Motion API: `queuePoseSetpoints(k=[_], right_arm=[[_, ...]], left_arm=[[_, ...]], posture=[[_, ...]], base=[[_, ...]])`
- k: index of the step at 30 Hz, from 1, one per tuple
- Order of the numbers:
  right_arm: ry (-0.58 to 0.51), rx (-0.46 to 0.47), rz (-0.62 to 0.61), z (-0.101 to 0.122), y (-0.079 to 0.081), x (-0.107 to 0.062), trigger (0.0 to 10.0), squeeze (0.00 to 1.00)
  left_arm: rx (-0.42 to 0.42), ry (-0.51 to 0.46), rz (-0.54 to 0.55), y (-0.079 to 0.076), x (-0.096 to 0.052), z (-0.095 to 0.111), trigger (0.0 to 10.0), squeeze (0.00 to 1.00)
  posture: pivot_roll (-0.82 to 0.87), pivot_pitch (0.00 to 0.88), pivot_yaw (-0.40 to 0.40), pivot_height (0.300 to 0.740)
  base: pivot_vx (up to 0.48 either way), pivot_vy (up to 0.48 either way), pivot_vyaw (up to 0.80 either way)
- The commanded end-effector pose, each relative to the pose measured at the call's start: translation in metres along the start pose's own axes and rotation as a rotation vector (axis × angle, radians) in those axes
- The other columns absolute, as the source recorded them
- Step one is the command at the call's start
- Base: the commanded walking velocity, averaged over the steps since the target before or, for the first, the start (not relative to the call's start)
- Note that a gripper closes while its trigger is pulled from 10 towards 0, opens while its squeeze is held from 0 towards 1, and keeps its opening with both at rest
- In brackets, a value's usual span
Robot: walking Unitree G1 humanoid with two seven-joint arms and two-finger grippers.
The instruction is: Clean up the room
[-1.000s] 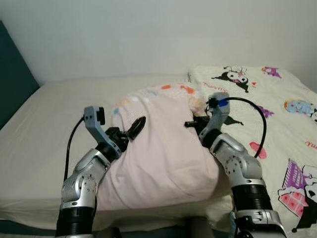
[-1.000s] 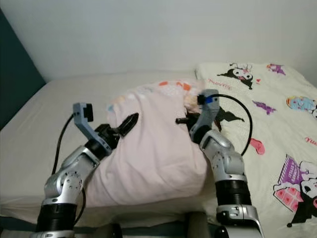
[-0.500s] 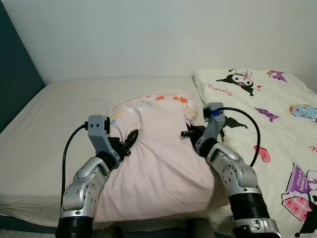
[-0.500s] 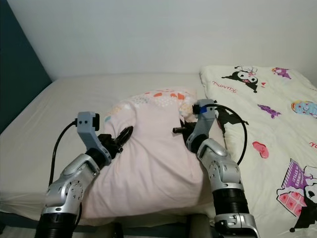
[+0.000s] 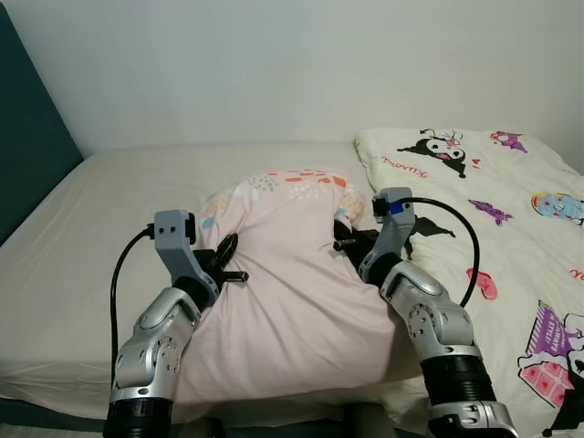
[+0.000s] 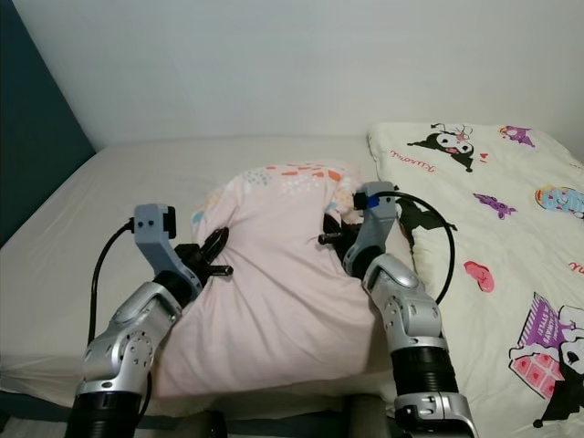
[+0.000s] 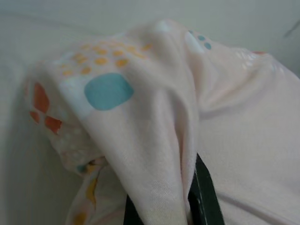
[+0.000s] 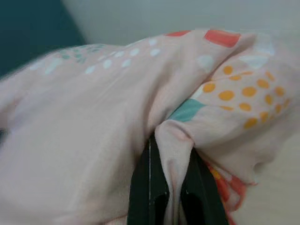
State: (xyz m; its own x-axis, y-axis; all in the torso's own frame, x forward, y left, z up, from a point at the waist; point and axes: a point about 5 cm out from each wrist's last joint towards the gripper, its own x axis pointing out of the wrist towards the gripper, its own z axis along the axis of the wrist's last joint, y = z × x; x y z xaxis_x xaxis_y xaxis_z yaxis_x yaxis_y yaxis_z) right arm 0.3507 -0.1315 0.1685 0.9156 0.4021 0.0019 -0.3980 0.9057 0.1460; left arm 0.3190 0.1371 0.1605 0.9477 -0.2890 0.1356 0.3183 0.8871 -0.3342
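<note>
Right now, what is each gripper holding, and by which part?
Both hold the pink pillow: the left gripper pinches a fold on its left side, the right gripper a fold on its right side near the patterned end.

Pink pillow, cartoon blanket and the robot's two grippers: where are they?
pink pillow (image 5: 292, 274), left eye view, middle of its plain face.
cartoon blanket (image 5: 511, 192), left eye view, cream cloth between prints.
left gripper (image 5: 224, 258), left eye view, fingers pinching cloth.
right gripper (image 5: 345, 239), left eye view, fingers at pillow's edge.
</note>
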Motion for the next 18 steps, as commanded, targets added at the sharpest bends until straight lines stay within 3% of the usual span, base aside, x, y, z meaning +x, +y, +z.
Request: queuePoseSetpoints(k=[1,2,5,6,10,15,17,18], right_arm=[[-0.085,-0.104,-0.032,0.013,0.012,0.008,1.5,0.0],[-0.082,-0.109,-0.057,0.013,0.01,0.008,10.0,0.0],[-0.071,-0.106,-0.07,0.012,0.009,0.009,10.0,0.0],[-0.069,-0.124,-0.068,0.01,0.01,0.008,10.0,0.0],[-0.058,-0.203,-0.056,-0.001,0.014,0.005,10.0,0.0],[-0.058,-0.179,-0.072,-0.009,0.014,0.003,10.0,0.0],[-0.056,-0.174,-0.1,-0.014,0.014,0.001,10.0,0.0],[-0.056,-0.174,-0.1,-0.014,0.014,0.001,10.0,0.0]], left_arm=[[0.071,-0.114,-0.006,-0.012,0.007,0.021,0.0,0.0],[0.086,-0.11,0.013,-0.011,0.006,0.02,5.7,0.0],[0.096,-0.1,0.028,-0.01,0.005,0.018,5.7,0.0],[0.115,-0.098,0.027,-0.011,0.003,0.015,10.0,0.0],[0.219,-0.053,0.063,-0.012,-0.003,0.003,10.0,0.0],[0.259,-0.063,0.124,-0.008,-0.008,-0.002,10.0,0.0],[0.337,-0.083,0.115,-0.008,-0.012,-0.003,10.0,0.0],[0.337,-0.083,0.115,-0.008,-0.012,-0.003,10.0,0.0]], posture=[[-0.04,0.0,0.023,0.6],[-0.04,0.0,0.024,0.6],[-0.04,0.0,0.024,0.6],[-0.04,0.0,0.019,0.6],[-0.03,0.0,0.014,0.6],[-0.03,0.0,0.012,0.6],[-0.03,0.0,0.011,0.615],[-0.03,0.0,0.011,0.615]], base=[[0.0,0.0,0.0],[0.0,0.0,0.0],[0.0,0.0,0.0],[0.0,0.0,0.0],[0.0,0.0,0.0],[0.0,0.0,0.0],[0.0,0.0,0.0],[0.0,0.0,0.0]])
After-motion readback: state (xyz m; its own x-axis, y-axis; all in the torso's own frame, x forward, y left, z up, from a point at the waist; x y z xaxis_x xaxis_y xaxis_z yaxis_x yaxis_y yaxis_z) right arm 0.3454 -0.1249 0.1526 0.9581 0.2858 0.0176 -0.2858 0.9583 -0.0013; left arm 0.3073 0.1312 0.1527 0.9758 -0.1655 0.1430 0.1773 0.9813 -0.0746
